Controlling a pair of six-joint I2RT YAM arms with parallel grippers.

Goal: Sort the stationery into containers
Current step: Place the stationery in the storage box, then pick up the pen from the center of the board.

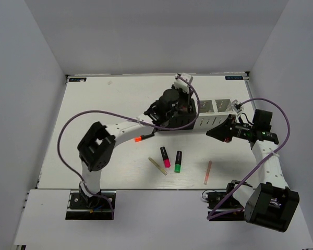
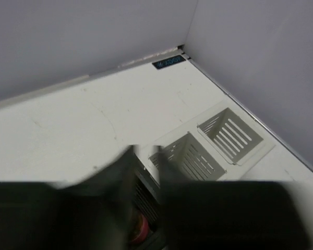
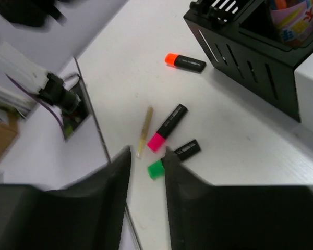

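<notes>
The containers stand in a row at the back middle, two white cups to the right of two black ones. My left gripper hovers over the black cups, jaws nearly closed and empty; something red lies in the cup below it. My right gripper is nearly closed and empty above the table. The orange-capped highlighter, pink-capped highlighter, green-capped highlighter, beige stick and salmon stick lie on the table. Scissors and clear pen are hidden.
A colourful item stands in one black cup. White walls enclose the table on the left, back and right. The near table edge runs well clear of my right gripper. A purple cable loops over the left side.
</notes>
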